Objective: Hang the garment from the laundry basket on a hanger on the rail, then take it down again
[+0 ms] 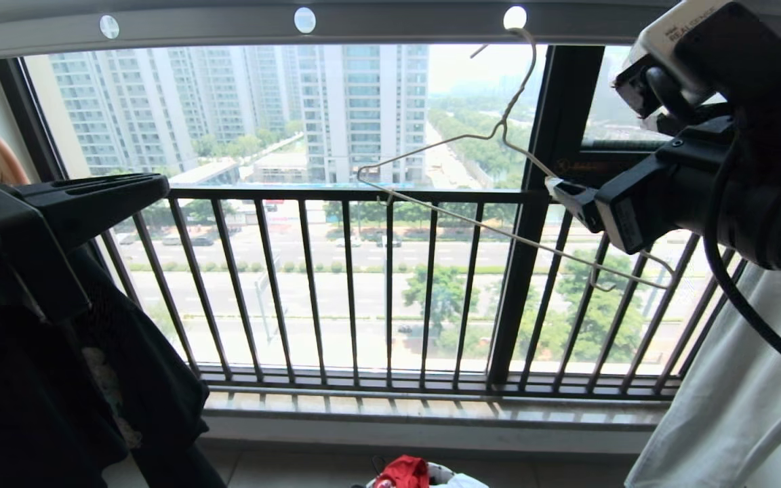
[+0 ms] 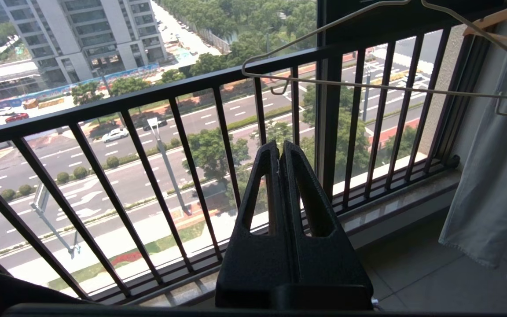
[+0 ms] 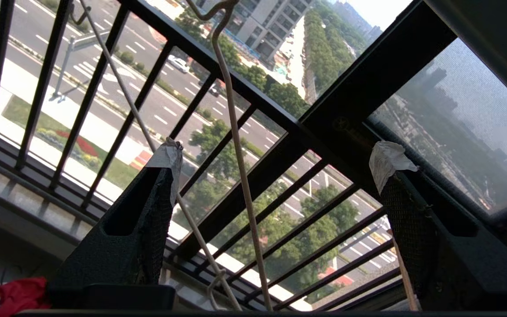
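The thin cream wire hanger (image 1: 499, 130) hangs tilted by its hook from a round hole in the grey rail (image 1: 390, 24) overhead. My right gripper (image 1: 567, 193) is at its right-hand arm, open. In the right wrist view the hanger wire (image 3: 240, 176) runs between the taped fingertips (image 3: 167, 152) of the right gripper (image 3: 277, 154) without being pinched. The hanger is bare. The red garment (image 1: 404, 471) lies bunched in the laundry basket (image 1: 439, 468) at the bottom edge and also shows as red cloth (image 3: 2, 297). My left gripper (image 1: 160, 181) is shut and empty at the left (image 2: 280, 147).
The dark barred window railing (image 1: 363, 285) spans the view behind the hanger. A black garment (image 1: 58, 379) hangs at the left under a wooden hanger (image 1: 4, 159). White cloth (image 1: 723, 407) hangs at the right. A stone sill (image 1: 431, 407) runs below.
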Tool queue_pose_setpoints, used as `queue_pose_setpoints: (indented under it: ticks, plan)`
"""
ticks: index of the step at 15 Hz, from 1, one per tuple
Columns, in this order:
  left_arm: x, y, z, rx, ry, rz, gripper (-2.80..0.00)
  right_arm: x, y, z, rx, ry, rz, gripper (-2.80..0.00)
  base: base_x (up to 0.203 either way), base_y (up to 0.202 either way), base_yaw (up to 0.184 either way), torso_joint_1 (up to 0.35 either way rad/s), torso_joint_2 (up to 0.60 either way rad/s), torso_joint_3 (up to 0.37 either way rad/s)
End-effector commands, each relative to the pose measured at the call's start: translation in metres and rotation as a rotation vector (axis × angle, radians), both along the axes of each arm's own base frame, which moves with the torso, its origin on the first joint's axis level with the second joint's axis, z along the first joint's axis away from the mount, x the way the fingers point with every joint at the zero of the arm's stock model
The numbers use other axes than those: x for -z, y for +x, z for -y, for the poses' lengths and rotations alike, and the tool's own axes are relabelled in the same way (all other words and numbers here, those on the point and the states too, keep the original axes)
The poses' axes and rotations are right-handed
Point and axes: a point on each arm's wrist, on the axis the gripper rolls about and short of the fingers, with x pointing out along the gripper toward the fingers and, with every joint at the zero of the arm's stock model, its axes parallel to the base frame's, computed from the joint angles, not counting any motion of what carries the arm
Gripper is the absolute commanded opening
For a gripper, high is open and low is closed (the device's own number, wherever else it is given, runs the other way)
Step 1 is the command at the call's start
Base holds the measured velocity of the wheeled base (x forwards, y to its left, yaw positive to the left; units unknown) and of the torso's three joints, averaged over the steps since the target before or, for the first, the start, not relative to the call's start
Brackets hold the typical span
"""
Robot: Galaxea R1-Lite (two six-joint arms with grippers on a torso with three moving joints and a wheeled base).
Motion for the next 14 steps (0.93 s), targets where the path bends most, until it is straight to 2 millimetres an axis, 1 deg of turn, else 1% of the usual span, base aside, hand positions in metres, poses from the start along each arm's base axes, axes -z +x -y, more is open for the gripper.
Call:
queue_pose_setpoints:
  ticks: [1,2,5,7,9,10,11,13,14]
  plan:
    - [0.004,0.008,0.005,0.0,0.015,-0.022,-2.8,-0.017,-0.034,0.03,0.0,0.062,0.064,0.0,0.0,0.0,0.0,0.0,0.0,0.0]
    - [0.006,0.01,0.007,0.001,0.019,-0.032,-2.8,-0.018,-0.043,0.039,0.001,0.074,0.076,-2.8,0.0,0.0,0.0,0.0,0.0,0.0]
    - [0.012,0.01,0.007,0.002,0.033,-0.049,-2.8,-0.019,-0.069,0.07,0.034,0.115,0.121,-2.8,0.0,0.0,0.0,0.0,0.0,0.0]
    - [0.015,0.001,0.001,-0.001,0.019,-0.041,-2.8,-0.028,-0.088,0.098,0.111,0.167,0.189,-2.8,0.0,0.0,0.0,0.0,0.0,0.0]
    - [0.025,-0.008,-0.006,-0.016,0.021,-0.05,-2.8,-0.032,-0.115,0.123,0.166,0.215,0.252,-2.8,0.0,0.0,0.0,0.0,0.0,0.0]
    - [0.033,-0.012,-0.014,-0.067,0.023,-0.06,-2.8,-0.03,-0.129,0.135,0.21,0.226,0.277,-2.8,0.0,0.0,0.0,0.0,0.0,0.0]
    - [0.039,-0.017,-0.022,-0.124,0.016,-0.06,-2.8,-0.027,-0.138,0.143,0.26,0.227,0.294,-2.8,0.0,0.0,0.0,0.0,0.0,0.0]
    - [0.044,-0.026,-0.037,-0.23,-0.02,-0.05,-2.8,-0.024,-0.159,0.155,0.359,0.237,0.347,-2.8,0.0,0.0,0.0,0.0,0.0,0.0]
    - [0.044,-0.036,-0.046,-0.278,-0.044,-0.023,-2.8,-0.024,-0.173,0.161,0.404,0.247,0.388,-2.8,0.0,0.0,0.0,0.0,0.0,0.0]
